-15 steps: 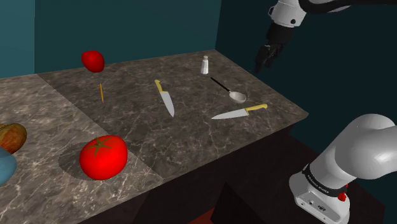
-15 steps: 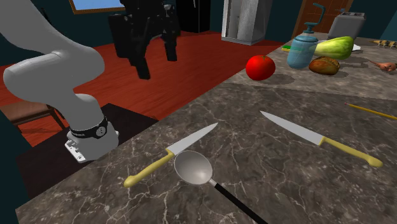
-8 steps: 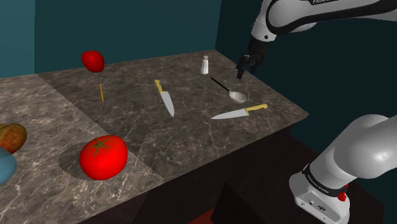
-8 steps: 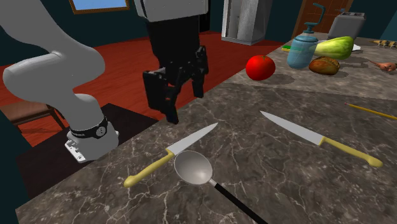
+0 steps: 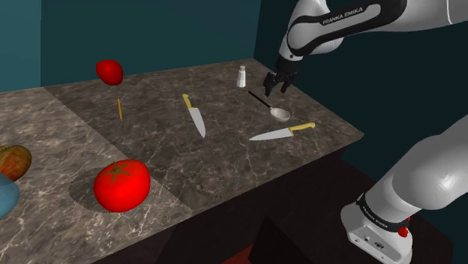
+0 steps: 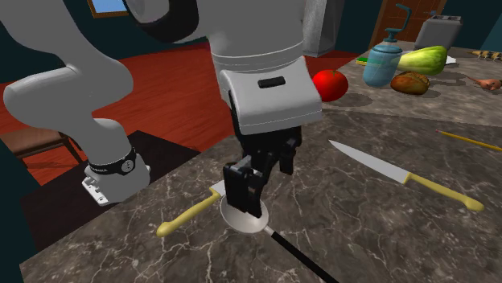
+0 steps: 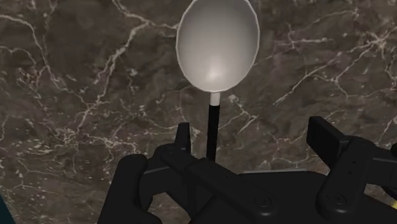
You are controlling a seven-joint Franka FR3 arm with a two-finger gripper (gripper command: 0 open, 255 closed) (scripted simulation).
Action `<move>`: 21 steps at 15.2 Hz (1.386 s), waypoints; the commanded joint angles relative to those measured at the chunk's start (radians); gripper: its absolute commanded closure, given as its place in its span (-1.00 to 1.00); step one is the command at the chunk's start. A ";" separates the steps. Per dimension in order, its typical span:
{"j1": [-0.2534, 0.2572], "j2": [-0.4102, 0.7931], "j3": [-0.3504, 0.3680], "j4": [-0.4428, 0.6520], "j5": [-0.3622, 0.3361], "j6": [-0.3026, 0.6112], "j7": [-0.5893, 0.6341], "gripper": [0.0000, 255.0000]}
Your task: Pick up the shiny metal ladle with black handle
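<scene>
Dark marbled stone counter (image 5: pixel 150 142), teal walls behind. Shiny metal ladle with slim black handle (image 5: pixel 279 113): lying flat near the shoulder view's right end, between a white shaker (image 5: pixel 241 76) and a yellow-handled knife (image 5: pixel 281 133). Black two-finger gripper (image 5: pixel 274 81): above the ladle's handle, fingers apart, holding nothing.

looks like a home kitchen to me. dark marbled stone counter (image 5: pixel 225 161) with a yellow-handled chef's knife (image 5: pixel 282 133), a second knife (image 5: pixel 194 115), a ladle (image 7: pixel 217 44), a white shaker (image 5: pixel 241 76) and a big tomato (image 5: pixel 121 184). further along there's a pump bottle (image 6: pixel 384 60) and a toaster (image 6: pixel 438 30), plus teal walls (image 5: pixel 150 37), a red wood floor (image 6: pixel 161 96) and a brown door (image 6: pixel 400 16).
</scene>
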 commanded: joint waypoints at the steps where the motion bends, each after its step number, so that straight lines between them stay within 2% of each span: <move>1: -0.006 0.077 -0.008 0.033 0.010 0.048 0.004 -1.00; 5: -0.018 0.223 -0.020 0.118 0.034 0.117 0.012 -1.00; 13: -0.019 0.288 -0.017 0.084 0.051 0.215 -0.003 -1.00; 15: -0.019 0.288 -0.017 0.083 0.051 0.215 -0.003 -1.00; 16: -0.019 0.287 -0.017 0.082 0.051 0.216 -0.004 1.00; 21: -0.018 0.288 -0.017 0.082 0.051 0.216 -0.002 1.00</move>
